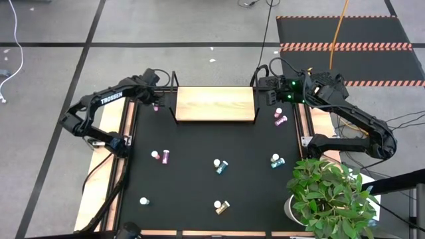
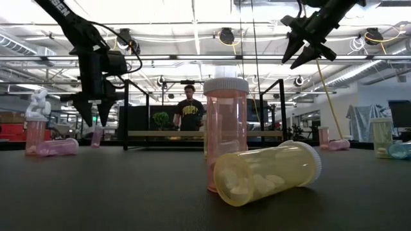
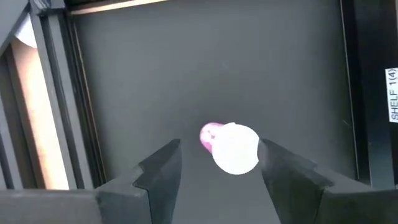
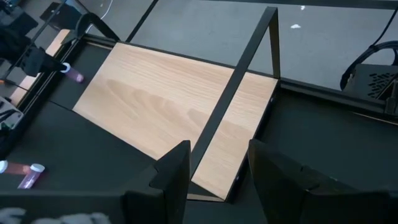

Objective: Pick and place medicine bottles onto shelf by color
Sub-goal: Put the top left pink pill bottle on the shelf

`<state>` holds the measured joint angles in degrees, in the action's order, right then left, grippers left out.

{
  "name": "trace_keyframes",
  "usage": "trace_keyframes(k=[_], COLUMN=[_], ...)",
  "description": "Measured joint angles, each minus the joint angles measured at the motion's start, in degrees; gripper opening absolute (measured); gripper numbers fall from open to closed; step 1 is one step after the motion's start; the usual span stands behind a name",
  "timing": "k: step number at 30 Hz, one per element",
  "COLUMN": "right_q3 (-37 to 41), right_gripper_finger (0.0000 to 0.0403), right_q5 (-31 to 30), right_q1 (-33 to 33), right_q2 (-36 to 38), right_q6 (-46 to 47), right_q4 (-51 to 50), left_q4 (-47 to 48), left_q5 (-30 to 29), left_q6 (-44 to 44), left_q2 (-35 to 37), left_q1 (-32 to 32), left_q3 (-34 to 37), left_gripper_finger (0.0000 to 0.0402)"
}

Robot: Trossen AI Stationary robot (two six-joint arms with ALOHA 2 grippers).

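Writing: we read "TROSSEN" on the left arm (image 1: 109, 98) and "SHELF 1(4)" on a sticker (image 3: 393, 94).
Left gripper (image 3: 219, 163): jaws apart, empty, above a pink bottle (image 3: 228, 145) beside the shelf (image 1: 215, 104).
Right gripper (image 4: 219, 163): jaws apart, empty, over the shelf's bracket (image 4: 239, 81).
Surroundings: we see a plant (image 1: 330, 193).

- Left arm (image 1: 109, 99): dark links with white lettering along the upper link, black cable looped near the wrist.
- Right arm (image 1: 352, 116): dark, with small green lights behind the wrist and black cables trailing.
- Left gripper (image 3: 217, 171): two dark, matte, angular fingers with stepped inner faces.
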<state>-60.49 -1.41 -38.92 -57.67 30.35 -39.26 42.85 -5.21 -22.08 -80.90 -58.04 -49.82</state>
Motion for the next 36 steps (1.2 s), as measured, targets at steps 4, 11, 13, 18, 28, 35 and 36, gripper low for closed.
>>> trace_keyframes(k=[4,11,13,18,28,35,36], right_q3=[0.00,0.00,0.00,0.00,0.00,0.00,0.00], right_gripper_finger=[0.0157,0.0157,0.0157,0.0157,0.0157,0.0157,0.0157], right_q5=[0.00,0.00,0.02,0.17,0.20,0.31,0.53], right_q1=[0.00,0.00,0.00,0.00,0.02,0.01,0.02], right_q2=[0.00,0.00,0.00,0.00,0.00,0.02,0.02], right_q6=[-0.07,-0.13,-0.13,-0.13,-0.13,-0.12,-0.06], right_q4=[0.02,0.00,0.00,0.00,0.00,-0.02,0.00], left_q4=[0.38,1.86,1.96,1.64,2.22,1.73,1.39], left_q5=[-0.03,0.99,1.13,2.00,4.60,5.77,5.77], left_q6=[0.38,3.24,4.28,6.97,12.64,19.03,19.01], left_q2=[0.10,1.26,1.31,1.31,1.36,1.36,1.36], left_q1=[-0.07,-0.11,-0.11,-0.81,-3.34,-3.57,-3.57], left_q3=[-0.12,-2.95,-3.75,-3.36,-2.67,-0.66,-0.47], left_gripper_finger=[0.0212,0.0212,0.0212,0.0212,0.0212,0.0212,0.0212])
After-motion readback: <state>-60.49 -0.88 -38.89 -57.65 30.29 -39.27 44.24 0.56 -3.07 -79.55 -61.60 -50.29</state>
